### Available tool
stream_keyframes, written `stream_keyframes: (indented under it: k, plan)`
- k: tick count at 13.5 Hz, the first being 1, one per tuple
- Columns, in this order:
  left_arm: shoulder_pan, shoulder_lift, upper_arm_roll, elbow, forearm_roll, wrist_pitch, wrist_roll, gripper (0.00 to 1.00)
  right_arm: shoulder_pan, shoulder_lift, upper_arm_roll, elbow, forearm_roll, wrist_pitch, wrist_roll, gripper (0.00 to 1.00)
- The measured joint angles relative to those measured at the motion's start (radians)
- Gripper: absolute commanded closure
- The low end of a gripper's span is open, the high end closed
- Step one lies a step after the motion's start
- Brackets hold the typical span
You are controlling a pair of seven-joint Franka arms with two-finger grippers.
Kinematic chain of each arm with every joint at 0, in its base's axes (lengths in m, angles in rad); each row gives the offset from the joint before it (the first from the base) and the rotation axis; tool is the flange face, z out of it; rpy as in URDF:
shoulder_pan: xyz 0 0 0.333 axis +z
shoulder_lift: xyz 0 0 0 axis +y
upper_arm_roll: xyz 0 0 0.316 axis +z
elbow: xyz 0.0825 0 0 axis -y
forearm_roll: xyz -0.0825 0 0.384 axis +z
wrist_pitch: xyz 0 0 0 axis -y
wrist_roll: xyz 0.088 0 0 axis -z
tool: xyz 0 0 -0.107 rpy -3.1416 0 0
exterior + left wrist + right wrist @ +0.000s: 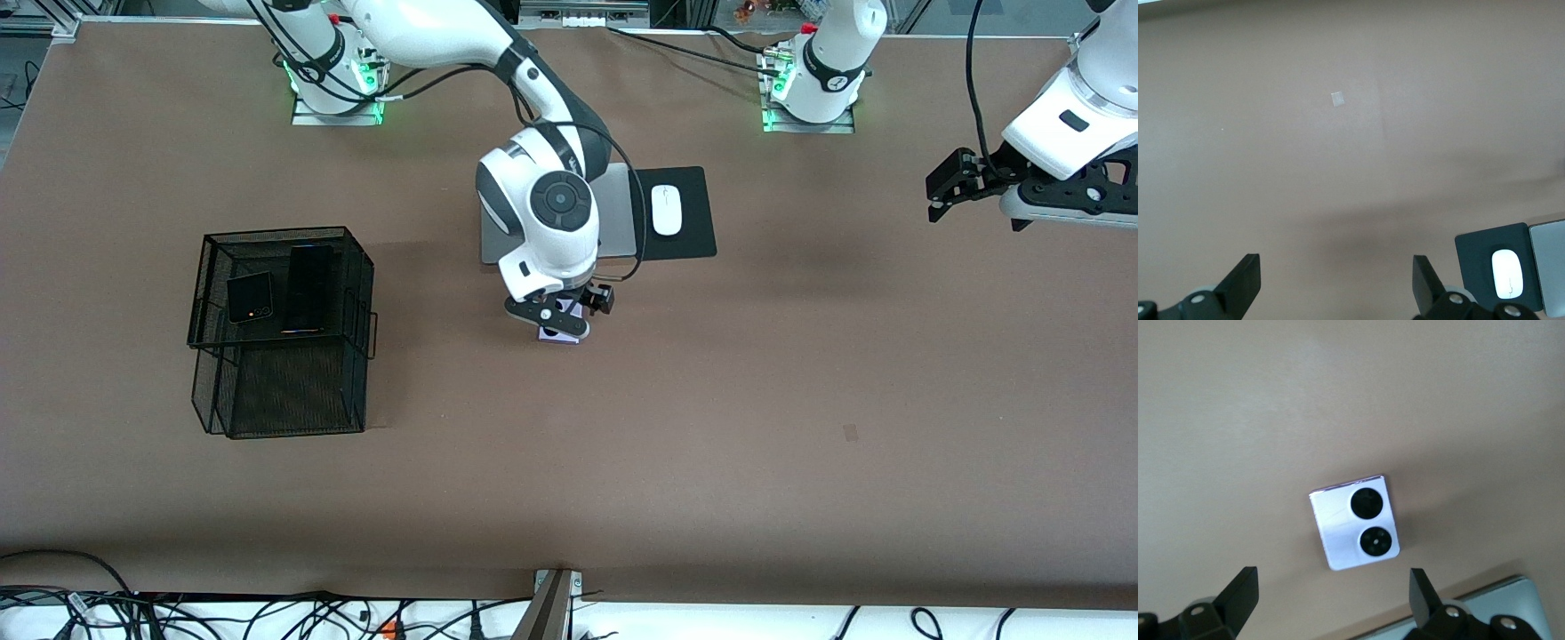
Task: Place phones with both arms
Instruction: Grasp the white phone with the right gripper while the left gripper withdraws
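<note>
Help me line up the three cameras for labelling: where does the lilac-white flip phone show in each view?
Front view: lilac-white flip phone lies on the table, mostly hidden under the open right gripper, nearer the camera than the silver laptop.
Left wrist view: not in it.
Right wrist view: in full at the picture's middle, between the open fingers.
Shared landmark: the laptop.

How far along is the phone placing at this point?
Done: the black flip phone and slim black phone lie on the mesh rack. In hand: the open right gripper hovers over the lilac-white flip phone on the table. The left gripper waits, open. Left: grasping and placing that phone.
</note>
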Motion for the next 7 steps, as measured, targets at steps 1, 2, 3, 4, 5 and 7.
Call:
stream_keyframes:
  k: [1, 2, 3, 4, 5, 7]
  plan:
    - [-0.001, 0.000, 0.000, 0.000, 0.000, -0.001, -0.011, 0.00, 0.000, 0.015, 0.000, 0.000, -0.016, 0.001, 0.001, 0.00]
    - [0.000, 0.000, 0.000, 0.000, 0.000, -0.002, -0.023, 0.00, 0.000, 0.028, 0.000, 0.000, -0.024, 0.006, 0.001, 0.00]
    - [0.000, 0.000, 0.001, 0.000, -0.003, -0.004, -0.031, 0.00, 0.000, 0.042, 0.000, -0.002, -0.027, 0.023, 0.001, 0.00]
    - [0.000, 0.000, 0.002, 0.000, -0.020, -0.008, -0.035, 0.00, 0.002, 0.054, 0.000, -0.010, -0.027, 0.055, 0.001, 0.00]
    - [0.001, 0.000, 0.002, 0.000, -0.040, -0.013, -0.037, 0.00, 0.003, 0.065, 0.000, -0.024, -0.027, 0.099, 0.001, 0.00]
    - [0.001, 0.000, 0.003, 0.000, -0.052, -0.016, -0.043, 0.00, 0.008, 0.085, 0.001, -0.049, -0.029, 0.167, 0.001, 0.00]
